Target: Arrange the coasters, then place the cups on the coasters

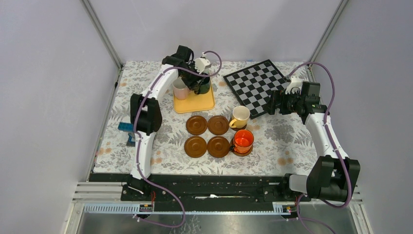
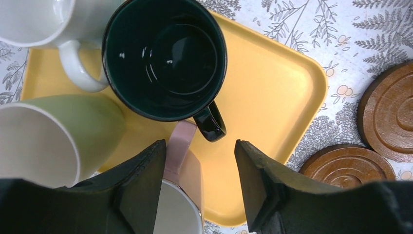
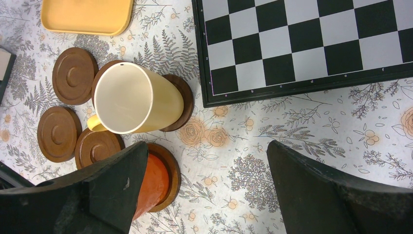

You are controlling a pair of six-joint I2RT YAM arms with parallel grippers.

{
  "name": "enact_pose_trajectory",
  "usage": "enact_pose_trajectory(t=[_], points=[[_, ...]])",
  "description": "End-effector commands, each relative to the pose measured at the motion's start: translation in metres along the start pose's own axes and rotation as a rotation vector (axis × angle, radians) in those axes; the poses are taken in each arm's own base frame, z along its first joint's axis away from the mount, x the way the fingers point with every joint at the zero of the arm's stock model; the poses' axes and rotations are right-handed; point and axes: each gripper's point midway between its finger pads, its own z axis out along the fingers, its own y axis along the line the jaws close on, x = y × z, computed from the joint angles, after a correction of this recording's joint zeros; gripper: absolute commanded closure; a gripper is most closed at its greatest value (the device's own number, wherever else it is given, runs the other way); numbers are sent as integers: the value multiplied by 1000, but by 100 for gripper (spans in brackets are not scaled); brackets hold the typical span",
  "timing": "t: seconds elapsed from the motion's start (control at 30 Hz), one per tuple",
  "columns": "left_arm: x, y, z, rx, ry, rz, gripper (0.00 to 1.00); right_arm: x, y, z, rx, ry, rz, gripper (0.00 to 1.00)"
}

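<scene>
The tabletop [image 1: 287,146] carries a chessboard [image 1: 255,85] at the far right and a yellow tray [image 2: 272,97] at the far middle. The left end effector [image 2: 199,144] hangs over the tray, jaws about half apart and gripping nothing. The pink cup [image 2: 182,190] sits below between its fingers, close to one of them. The dark green cup [image 2: 165,53] stands just ahead, with the white cup [image 2: 39,19] and pale green cup [image 2: 63,136] alongside. The right end effector [image 3: 207,145], spread wide and empty, hovers beside the chessboard. Ahead of it, the yellow cup [image 3: 131,97] and orange cup [image 3: 153,183] each stand on a coaster [image 3: 182,97]. Four bare coasters [image 1: 196,125] form a square just beside them.
</scene>
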Motion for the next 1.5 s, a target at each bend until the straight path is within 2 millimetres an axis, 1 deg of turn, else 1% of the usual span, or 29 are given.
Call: enact_pose_trajectory(t=[0.0,0.23,0.43,0.6,0.7,0.77,0.83,0.93,1.03,1.07,1.13,1.23,1.33,1.4,1.47], points=[[1,-22,-9,48,21,30,45,-13,-1,-4,12,-46,-35,0],[3,-31,-16,65,36,45,45,-12,-1,-4,13,-46,-35,0],[12,-39,-22,84,61,46,45,-12,-1,-5,14,-48,-36,0],[17,-46,-31,93,67,43,45,-13,0,-5,9,-52,-36,0],[19,-46,-38,75,74,48,47,-13,1,-5,8,-52,-34,0],[15,-46,-46,58,67,30,50,-14,1,-6,9,-54,-36,0],[7,-50,-57,52,33,-7,51,-14,1,-6,10,-55,-37,0],[-13,-58,-77,10,-65,-87,48,-14,1,-6,9,-56,-38,0],[-23,-53,-97,-108,-153,-222,44,-14,1,-6,8,-56,-38,0],[-23,-52,-104,-140,-176,-265,42,-14,1,-7,9,-56,-38,0],[-17,-46,-111,-240,-205,-388,38,-14,2,-7,7,-56,-39,0],[1,-37,-117,-359,-203,-521,32,-14,3,-7,3,-59,-40,0],[21,-28,-116,-467,-182,-584,30,-16,4,-8,-1,-62,-40,0],[30,-19,-115,-531,-183,-600,29,-16,5,-9,-4,-65,-40,0],[34,-13,-113,-572,-185,-607,29,-16,7,-10,-6,-70,-39,0]])
